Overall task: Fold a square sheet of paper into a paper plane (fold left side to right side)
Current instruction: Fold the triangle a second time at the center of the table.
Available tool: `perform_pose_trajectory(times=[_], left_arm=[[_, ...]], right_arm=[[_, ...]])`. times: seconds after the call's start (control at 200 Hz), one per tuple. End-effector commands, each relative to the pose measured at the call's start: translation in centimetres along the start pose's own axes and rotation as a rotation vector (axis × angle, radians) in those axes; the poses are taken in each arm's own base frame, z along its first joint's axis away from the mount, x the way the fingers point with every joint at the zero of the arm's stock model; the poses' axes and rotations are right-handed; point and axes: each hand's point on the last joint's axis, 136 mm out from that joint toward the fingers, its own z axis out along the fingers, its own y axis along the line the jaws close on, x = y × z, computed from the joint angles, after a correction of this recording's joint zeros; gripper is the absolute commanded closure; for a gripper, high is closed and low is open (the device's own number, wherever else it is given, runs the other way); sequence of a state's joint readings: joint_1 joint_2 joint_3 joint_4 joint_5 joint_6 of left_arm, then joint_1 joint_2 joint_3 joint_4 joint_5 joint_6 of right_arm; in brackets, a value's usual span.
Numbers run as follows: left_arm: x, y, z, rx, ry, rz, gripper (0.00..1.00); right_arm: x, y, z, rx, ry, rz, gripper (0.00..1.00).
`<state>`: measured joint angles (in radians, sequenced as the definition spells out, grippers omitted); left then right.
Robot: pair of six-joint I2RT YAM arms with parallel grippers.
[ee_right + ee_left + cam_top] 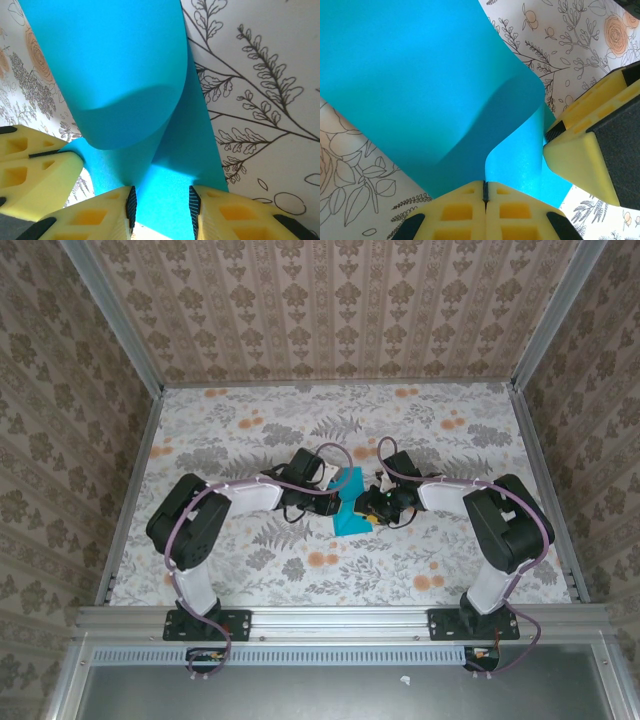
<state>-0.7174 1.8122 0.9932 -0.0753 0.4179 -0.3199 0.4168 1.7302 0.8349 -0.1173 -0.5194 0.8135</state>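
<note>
Desk (230,570), floral cover, walls on three sides. L arm (245,495) and R arm (445,495) both reach in to the ctr, wrists close together. Btw them is the square sheet of paper (350,523), cyan. It's part rolled over itself: one flap is up off the desk and curls across the flat part, w/ no crease pressed yet. The roll's long axis runs near-to-far in the top view, i.e. across the line joining the arms.

On the L side the left jaws are together, clamped on the raised edge, fingers (460,212) right at the paper's rim. The right jaws stand apart w/o gripping; their fingers (100,220) straddle a strip of the sheet that passes btw them.

Judgement: L has the flap, so L prob. carries it over toward R. R sits just beside it, placed to pin or take that edge.
</note>
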Motion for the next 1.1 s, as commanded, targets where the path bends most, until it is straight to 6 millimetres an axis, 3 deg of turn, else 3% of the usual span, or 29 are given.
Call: perform_pose_trajectory(times=[0.0, 1.095], left_arm=[[-0.4, 0.7, 0.4, -0.016, 0.008, 0.008, 1.0], [0.5, 1.2, -0.5, -0.052, 0.001, 0.01, 1.0]], right_arm=[[0.9, -1.7, 0.5, 0.074, 0.035, 0.023, 0.63], [0.9, -1.9, 0.6, 0.083, 0.046, 0.019, 0.63]])
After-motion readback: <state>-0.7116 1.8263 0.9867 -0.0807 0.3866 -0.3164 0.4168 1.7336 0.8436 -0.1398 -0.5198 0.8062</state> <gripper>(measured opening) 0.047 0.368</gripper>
